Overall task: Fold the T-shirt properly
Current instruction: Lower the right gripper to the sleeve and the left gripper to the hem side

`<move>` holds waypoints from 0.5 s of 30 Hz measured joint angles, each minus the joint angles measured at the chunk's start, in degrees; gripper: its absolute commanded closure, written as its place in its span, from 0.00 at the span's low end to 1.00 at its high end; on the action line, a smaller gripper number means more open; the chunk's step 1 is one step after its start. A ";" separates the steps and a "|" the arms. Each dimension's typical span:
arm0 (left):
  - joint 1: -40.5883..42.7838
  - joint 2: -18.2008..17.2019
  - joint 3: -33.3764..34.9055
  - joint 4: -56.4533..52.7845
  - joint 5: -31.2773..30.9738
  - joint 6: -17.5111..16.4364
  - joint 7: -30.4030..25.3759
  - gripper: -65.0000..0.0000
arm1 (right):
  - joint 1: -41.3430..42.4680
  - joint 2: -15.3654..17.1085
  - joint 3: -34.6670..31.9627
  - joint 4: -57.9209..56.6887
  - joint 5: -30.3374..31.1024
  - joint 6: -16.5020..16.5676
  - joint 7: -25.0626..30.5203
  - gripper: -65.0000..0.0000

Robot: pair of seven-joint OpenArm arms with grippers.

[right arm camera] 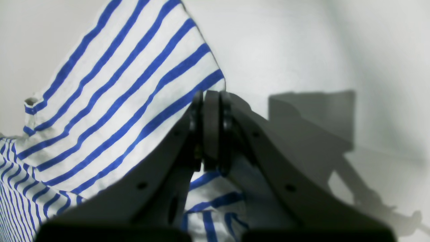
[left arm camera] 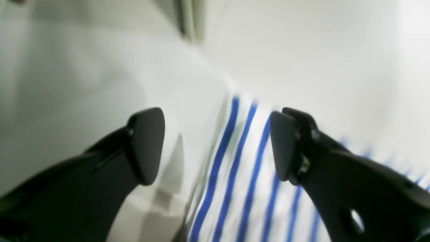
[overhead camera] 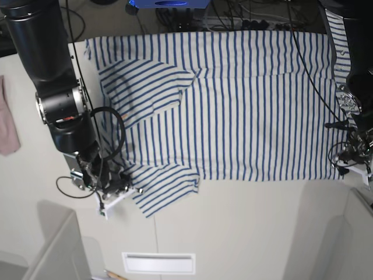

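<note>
The T-shirt (overhead camera: pixel 245 105), white with thin blue stripes, lies spread flat across the far half of the table. One sleeve is folded in over its left part. In the base view my right gripper (overhead camera: pixel 123 189) is at the shirt's near left sleeve. The right wrist view shows this gripper (right arm camera: pixel 211 131) shut on a raised corner of the striped fabric (right arm camera: pixel 127 101). My left gripper (overhead camera: pixel 351 163) is at the shirt's near right corner. In the left wrist view it (left arm camera: pixel 216 146) is open just above the striped edge (left arm camera: pixel 235 188), holding nothing.
A pinkish cloth (overhead camera: pixel 7 116) lies at the table's left edge. Cables and dark gear (overhead camera: pixel 233 17) run along the back. A white slotted panel (overhead camera: pixel 157 262) sits near the front, and grey box shapes (overhead camera: pixel 58 251) stand at the front left.
</note>
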 measured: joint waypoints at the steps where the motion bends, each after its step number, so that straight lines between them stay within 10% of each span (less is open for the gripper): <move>1: 1.09 0.15 -0.04 -0.15 -0.81 -0.07 -1.20 0.30 | 0.00 0.02 0.00 0.00 0.02 0.00 0.00 1.00; 15: 1.95 1.99 0.59 0.52 -0.04 -2.51 -2.21 0.31 | -0.02 0.92 0.00 0.00 0.04 0.55 -0.20 1.00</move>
